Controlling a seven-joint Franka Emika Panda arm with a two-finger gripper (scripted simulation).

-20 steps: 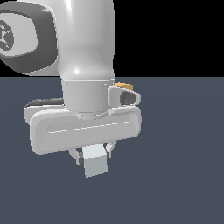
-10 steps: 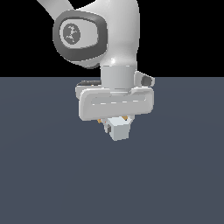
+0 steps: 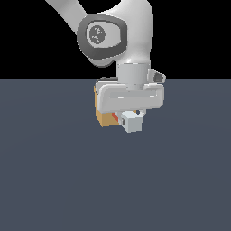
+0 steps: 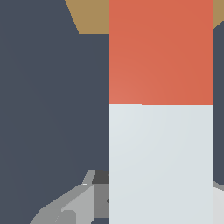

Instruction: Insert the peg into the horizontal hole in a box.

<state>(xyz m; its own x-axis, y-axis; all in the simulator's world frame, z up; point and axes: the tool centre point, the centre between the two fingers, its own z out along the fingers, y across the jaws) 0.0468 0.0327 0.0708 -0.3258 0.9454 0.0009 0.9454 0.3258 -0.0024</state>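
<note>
Exterior view: box (image 3: 104,118) largely masked by the arm's hand body, only a tan-orange strip and lower corner showing behind and toward the exterior view's left of the hand. Hole not visible in either view; facing side of the box covered by hand and peg. Peg (image 3: 131,122) seen end-on, its pale grey end face pointing at the camera just below the hand, a sliver of its red-orange part showing between that end and the box. Contact between peg tip and box not resolvable.

Wrist view: peg (image 4: 160,131) filling most of the frame, white half nearest the camera, red-orange half beyond it, running toward the box (image 4: 92,16); far end cut off by the frame edge, so depth of entry not determinable. Box reduced to a tan band, partly covered by the peg.

Surroundings: plain dark grey-blue table (image 3: 54,180) beneath everything; black background above its far edge.

Gripper (image 3: 131,116): closed down on the peg, fingers mostly concealed under the hand body, one grey finger (image 4: 74,205) dimly visible beside the peg's white half. Peg held level, clear of the table, directly in front of the box.
</note>
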